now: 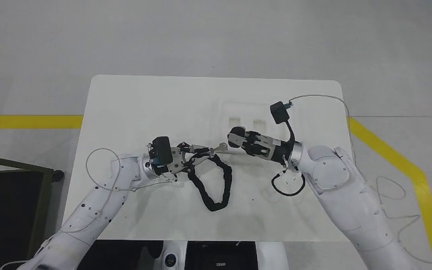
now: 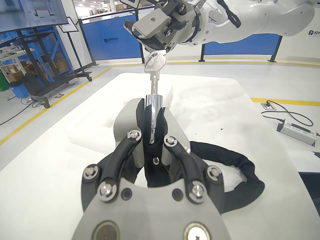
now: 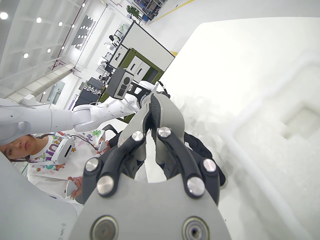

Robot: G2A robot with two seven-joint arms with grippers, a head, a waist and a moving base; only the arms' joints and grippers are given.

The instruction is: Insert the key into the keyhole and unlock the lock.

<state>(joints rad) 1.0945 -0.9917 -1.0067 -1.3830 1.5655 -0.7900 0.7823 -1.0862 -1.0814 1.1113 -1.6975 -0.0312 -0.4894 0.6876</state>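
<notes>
Your left gripper (image 2: 151, 112) is clamped on the lock (image 2: 153, 104), its chrome barrel pointing straight ahead. The key (image 2: 155, 62) lies on that same axis, blade in the keyhole (image 2: 154, 96), bow free of your right gripper (image 2: 157, 48).

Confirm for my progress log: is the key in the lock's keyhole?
Yes, the key stands with its blade in the end of the chrome lock.

Top view down over table (image 1: 135, 101); wrist views close behind fingers (image 2: 123, 119), facing each other.
</notes>
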